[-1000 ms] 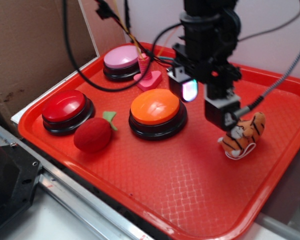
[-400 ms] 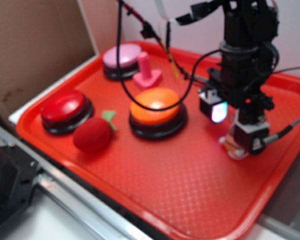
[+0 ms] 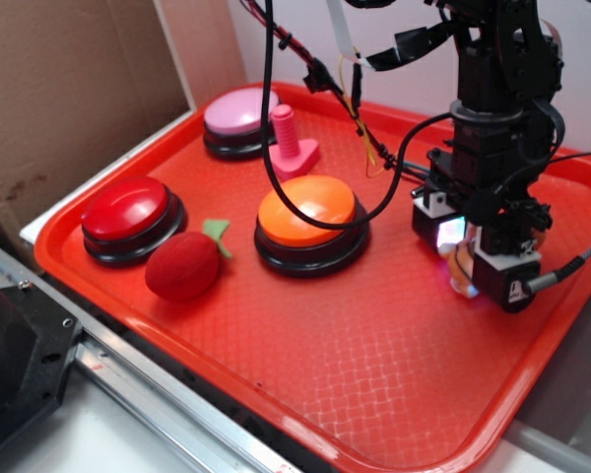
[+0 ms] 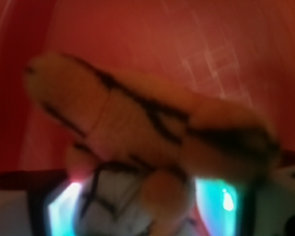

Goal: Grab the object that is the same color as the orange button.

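Note:
The orange button sits mid-tray, with a glossy orange dome on a black base. The small orange plush tiger lies at the tray's right side. In the exterior view only a sliver of the tiger shows beside the arm. In the wrist view the tiger fills the frame, blurred, with black stripes and a white face. My gripper is lowered over it. In the wrist view the gripper has its jaws standing on either side of the tiger's head, with a lit gap on each side, so it is open.
The red tray also holds a red-topped button, a pink-topped button, a pink peg piece and a red plush ball with a green leaf. Black cables hang over the tray. A cardboard wall stands at the left.
The arm has moved right and come down from above the tiger. The gripper now straddles the tiger, which is now mostly hidden in the exterior view.

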{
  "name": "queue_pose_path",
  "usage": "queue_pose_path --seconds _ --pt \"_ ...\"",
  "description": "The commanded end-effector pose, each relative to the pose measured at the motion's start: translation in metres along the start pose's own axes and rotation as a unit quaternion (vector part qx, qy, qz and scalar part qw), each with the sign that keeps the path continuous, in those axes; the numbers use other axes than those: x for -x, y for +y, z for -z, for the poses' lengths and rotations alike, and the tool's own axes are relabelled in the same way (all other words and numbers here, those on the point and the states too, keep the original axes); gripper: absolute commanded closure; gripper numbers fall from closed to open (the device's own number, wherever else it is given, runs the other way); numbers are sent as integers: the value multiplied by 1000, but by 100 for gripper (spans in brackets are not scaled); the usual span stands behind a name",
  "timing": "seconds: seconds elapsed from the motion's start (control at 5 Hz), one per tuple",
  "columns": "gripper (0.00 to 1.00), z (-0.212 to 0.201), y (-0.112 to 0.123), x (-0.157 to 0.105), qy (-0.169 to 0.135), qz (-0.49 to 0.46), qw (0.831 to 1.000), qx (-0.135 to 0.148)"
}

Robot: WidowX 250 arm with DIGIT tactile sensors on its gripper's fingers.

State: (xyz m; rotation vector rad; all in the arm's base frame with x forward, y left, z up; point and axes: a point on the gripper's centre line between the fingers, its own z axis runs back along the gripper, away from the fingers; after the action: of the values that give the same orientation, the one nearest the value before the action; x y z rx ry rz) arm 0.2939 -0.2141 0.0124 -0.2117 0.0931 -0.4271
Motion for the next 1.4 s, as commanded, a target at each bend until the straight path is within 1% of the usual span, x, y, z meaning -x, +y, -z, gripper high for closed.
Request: queue_pose_path --seconds 0.0,0.2,0.4,0.6,0.8,1.0,1.2 --pt "100 -36 -1 25 5 31 999 12" --pt "100 -87 2 53 2 9 1000 -16" --pt "100 -121 2 76 9 -11 1000 -19" --pt "88 -138 4 90 -8 -27 999 -19" --pt "87 -160 8 104 -34 -57 998 -23" --pt "100 -190 13 118 -53 -89 994 -38" --pt "100 -216 11 132 -77 -104 990 -54"
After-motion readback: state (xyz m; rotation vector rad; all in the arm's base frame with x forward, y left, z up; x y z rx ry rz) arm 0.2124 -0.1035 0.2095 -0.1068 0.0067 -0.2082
